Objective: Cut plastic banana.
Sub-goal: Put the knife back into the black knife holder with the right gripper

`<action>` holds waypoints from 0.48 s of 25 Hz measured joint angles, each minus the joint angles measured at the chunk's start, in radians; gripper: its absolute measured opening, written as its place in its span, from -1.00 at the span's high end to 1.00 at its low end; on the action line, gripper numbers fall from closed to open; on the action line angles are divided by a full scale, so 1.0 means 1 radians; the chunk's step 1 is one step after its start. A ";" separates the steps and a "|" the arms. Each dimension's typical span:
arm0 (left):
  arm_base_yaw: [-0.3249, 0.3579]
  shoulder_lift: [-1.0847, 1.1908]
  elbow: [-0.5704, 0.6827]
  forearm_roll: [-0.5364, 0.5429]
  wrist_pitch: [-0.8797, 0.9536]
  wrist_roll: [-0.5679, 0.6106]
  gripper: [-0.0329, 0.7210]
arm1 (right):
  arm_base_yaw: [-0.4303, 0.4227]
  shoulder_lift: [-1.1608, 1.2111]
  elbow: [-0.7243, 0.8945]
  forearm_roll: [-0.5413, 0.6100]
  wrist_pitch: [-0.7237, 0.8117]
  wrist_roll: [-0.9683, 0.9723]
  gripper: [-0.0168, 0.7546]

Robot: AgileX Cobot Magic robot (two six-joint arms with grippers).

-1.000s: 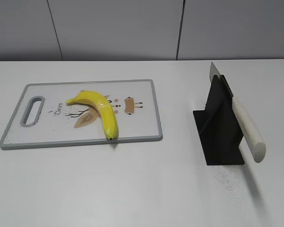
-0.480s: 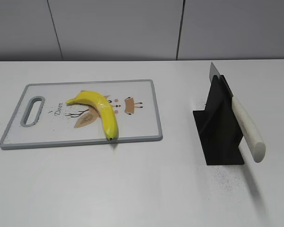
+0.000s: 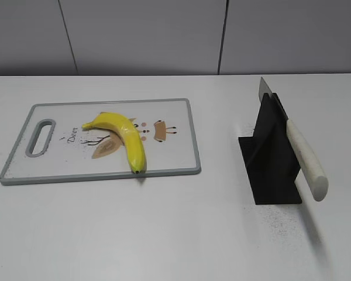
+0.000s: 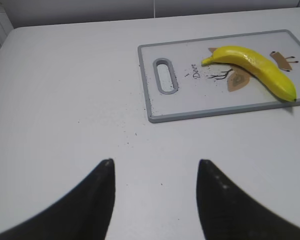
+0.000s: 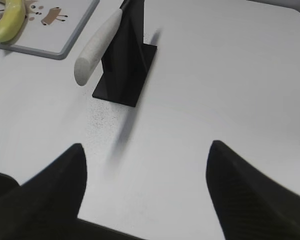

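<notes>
A yellow plastic banana (image 3: 124,136) lies whole on a grey-rimmed white cutting board (image 3: 175,108) at the left of the table; both also show in the left wrist view, banana (image 4: 255,70) and board (image 4: 155,116). A knife with a white handle (image 3: 306,158) rests slanted in a black stand (image 3: 272,161) at the right, also seen in the right wrist view (image 5: 97,45). My left gripper (image 4: 155,162) is open and empty, hovering over bare table well short of the board. My right gripper (image 5: 146,147) is open and empty, short of the stand (image 5: 127,65). Neither gripper shows in the exterior view.
The table is white with a grey wall behind it. Fine dark specks lie on the table near the stand's foot (image 3: 275,219) and beside the board's handle slot (image 4: 165,82).
</notes>
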 joint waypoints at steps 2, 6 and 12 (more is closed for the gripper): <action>0.000 0.000 0.000 0.000 0.000 0.000 -0.43 | 0.000 -0.001 0.012 0.001 -0.031 -0.006 -0.58; 0.000 0.000 0.000 -0.002 0.000 0.000 -0.43 | 0.000 -0.002 0.031 0.017 -0.068 -0.037 -0.58; 0.000 0.000 0.000 -0.002 0.000 0.000 -0.43 | 0.000 -0.002 0.031 0.026 -0.082 -0.044 -0.57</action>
